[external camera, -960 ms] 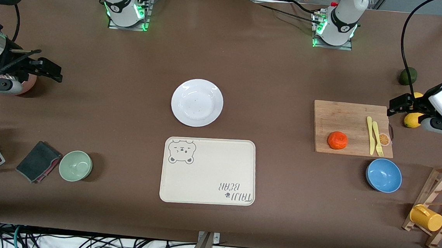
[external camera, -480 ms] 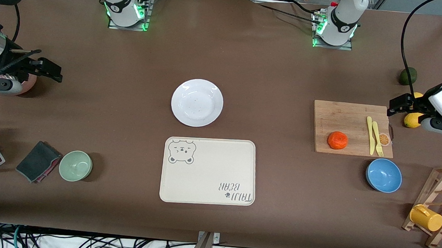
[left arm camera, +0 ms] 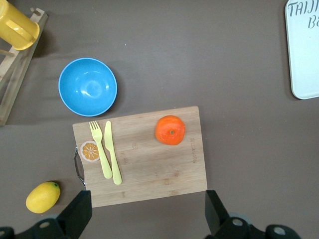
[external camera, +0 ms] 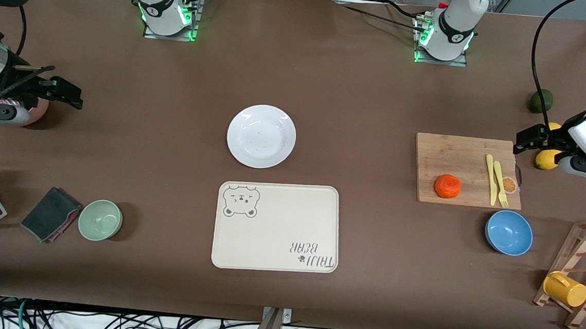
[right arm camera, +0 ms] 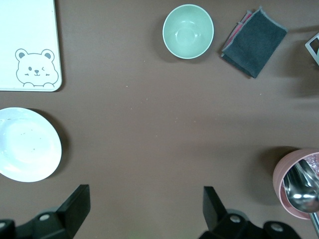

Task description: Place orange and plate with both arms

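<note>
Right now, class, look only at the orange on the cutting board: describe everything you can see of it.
The orange is a small, round, slightly flattened fruit, bright red-orange, with a dimpled, faintly glossy peel and a tiny greenish stem mark at its top. It looks whole and unpeeled. It sits on the wooden cutting board, near the board's edge closest to the front camera, apart from the yellow fork and knife. Only the board touches it; neither gripper is at it.
</note>
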### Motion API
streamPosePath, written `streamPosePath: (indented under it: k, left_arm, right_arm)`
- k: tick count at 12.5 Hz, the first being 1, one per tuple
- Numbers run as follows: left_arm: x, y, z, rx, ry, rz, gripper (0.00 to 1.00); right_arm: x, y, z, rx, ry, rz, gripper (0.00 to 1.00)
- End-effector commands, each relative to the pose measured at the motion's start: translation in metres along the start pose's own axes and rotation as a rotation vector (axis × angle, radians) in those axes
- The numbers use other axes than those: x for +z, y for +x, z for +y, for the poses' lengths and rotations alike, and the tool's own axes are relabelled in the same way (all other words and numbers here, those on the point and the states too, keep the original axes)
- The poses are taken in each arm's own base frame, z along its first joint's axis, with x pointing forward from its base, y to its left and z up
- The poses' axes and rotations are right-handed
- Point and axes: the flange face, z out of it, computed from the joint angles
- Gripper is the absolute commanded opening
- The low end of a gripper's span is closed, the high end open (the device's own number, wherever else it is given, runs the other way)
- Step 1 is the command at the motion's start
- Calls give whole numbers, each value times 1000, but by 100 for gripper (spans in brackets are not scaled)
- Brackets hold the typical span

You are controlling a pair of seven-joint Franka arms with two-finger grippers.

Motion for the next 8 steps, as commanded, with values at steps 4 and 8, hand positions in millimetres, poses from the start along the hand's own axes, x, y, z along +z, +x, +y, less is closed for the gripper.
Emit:
streamPosePath:
  k: [4, 8]
  left_arm:
    - [2, 7, 3, 28, -21, 6, 100]
    - [19, 22, 10, 26, -12, 21, 100]
  right_arm:
    - [-3, 1, 2, 12, -3, 6, 100]
    - [-3, 1, 2, 11, -3, 8, 100]
